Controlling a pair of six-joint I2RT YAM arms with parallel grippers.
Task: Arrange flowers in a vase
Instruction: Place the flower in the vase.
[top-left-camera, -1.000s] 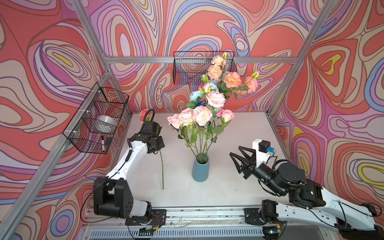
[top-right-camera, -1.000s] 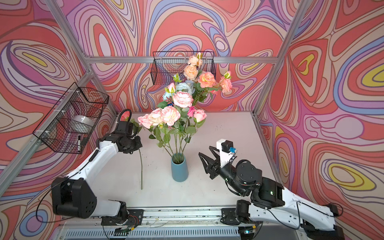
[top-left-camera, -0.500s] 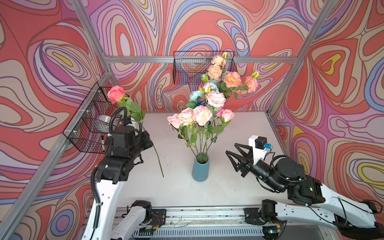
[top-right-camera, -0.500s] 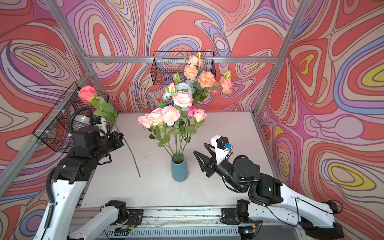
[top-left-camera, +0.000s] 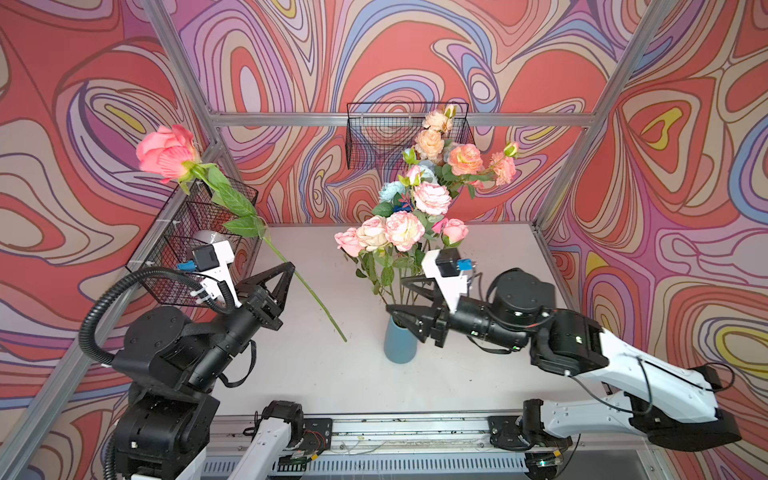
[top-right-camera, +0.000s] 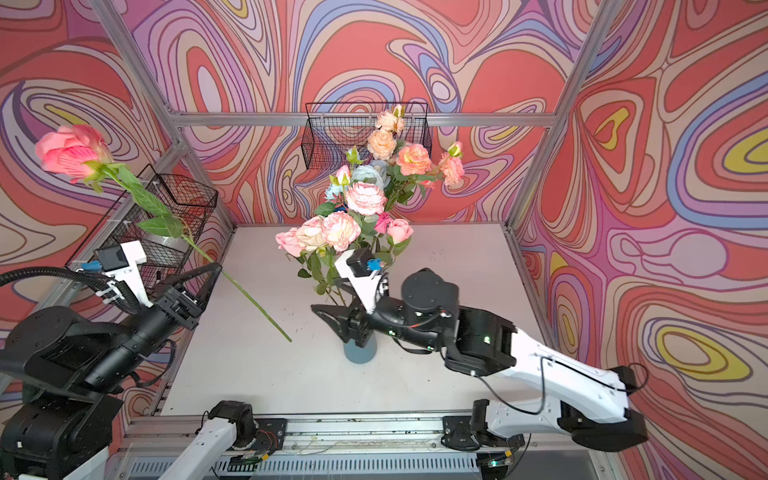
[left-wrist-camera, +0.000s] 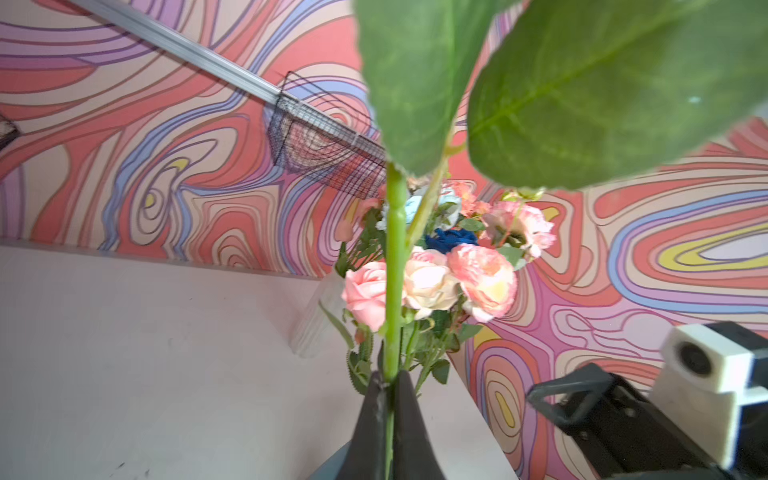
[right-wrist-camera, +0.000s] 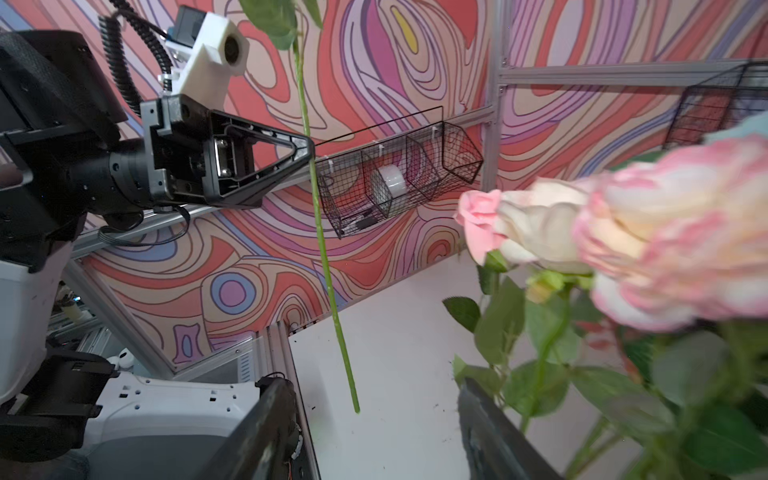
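Flowers (top-left-camera: 401, 228) mostly stand in the vase, but one pink rose (top-left-camera: 166, 153) is up in the air at the near left. The left gripper (top-left-camera: 287, 266) has its fingers pinched tight on the green stem (top-left-camera: 309, 289) about midway, so the bloom leans up and away to the left while the cut end points down over the table (top-left-camera: 332, 382). Level with it on the other side, the right gripper (top-left-camera: 397, 296) reaches in with its fingers spread apart and nothing between them. Its tips are well above the mouth of the blue vase (top-left-camera: 399, 347), on the near side of the stems. That vase stands upright mid-table, with pink, peach, white and pale blue blooms fanning above it. Farther off, a wire basket (top-left-camera: 183, 249) at the left side holds a white roll (right-wrist-camera: 392, 178). A second wire basket (top-left-camera: 374, 137) hangs at the back, behind the tallest blooms.
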